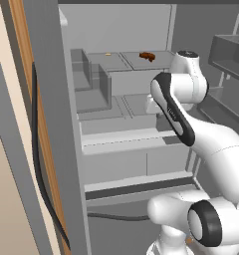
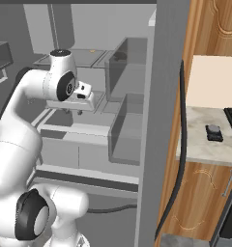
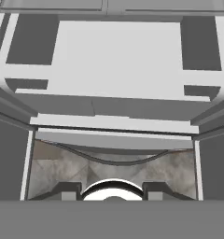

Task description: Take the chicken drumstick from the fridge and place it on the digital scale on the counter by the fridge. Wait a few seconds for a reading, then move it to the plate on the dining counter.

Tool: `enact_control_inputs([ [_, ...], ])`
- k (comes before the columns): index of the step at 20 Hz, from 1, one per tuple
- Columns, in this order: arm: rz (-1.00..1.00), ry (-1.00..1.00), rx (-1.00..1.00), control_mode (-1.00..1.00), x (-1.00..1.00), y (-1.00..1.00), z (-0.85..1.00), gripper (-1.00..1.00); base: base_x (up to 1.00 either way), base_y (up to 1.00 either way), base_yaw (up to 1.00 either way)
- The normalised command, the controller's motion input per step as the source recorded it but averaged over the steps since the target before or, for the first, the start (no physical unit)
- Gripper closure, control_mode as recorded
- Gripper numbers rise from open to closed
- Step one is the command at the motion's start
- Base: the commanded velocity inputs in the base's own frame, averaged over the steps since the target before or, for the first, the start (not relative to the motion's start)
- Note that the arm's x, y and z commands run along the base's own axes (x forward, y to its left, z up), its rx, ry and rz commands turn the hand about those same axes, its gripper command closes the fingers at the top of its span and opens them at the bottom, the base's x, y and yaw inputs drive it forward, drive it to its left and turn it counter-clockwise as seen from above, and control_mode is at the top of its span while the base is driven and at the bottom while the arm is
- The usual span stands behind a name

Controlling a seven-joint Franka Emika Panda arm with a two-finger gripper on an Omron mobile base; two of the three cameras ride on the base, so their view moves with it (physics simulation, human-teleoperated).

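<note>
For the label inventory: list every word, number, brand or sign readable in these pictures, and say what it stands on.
None: no readable text in any view.
The tall dark grey fridge and its pale shelves are unmarked.
The small flat black digital scale on the beige marbled counter has a pale patch; no digits can be read there.

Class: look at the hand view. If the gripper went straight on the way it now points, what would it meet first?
Probably a pale grey shelf of the fridge; depth is unclear. The chicken drumstick lies on a higher shelf.
</note>
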Motion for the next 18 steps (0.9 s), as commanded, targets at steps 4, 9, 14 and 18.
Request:
enact_control_inputs([
  [4, 0.00, 0.00, 0.00, -1.00, 0.00, 0.00, 0.00, -1.00, 0.00, 0.00, 0.00],
  [9, 0.00, -0.12, 0.05, -1.00, -0.19, 0.11, 0.02, -1.00, 0.00, 0.00, 0.00],
  [14, -0.01, -0.41, 0.21, -1.00, -0.28, 0.10, 0.51, -1.00, 0.00, 0.00, 0.00],
  [18, -0.01, -0.43, 0.12, -1.00, -0.43, 0.00, 0.89, -1.00, 0.00, 0.00, 0.00],
])
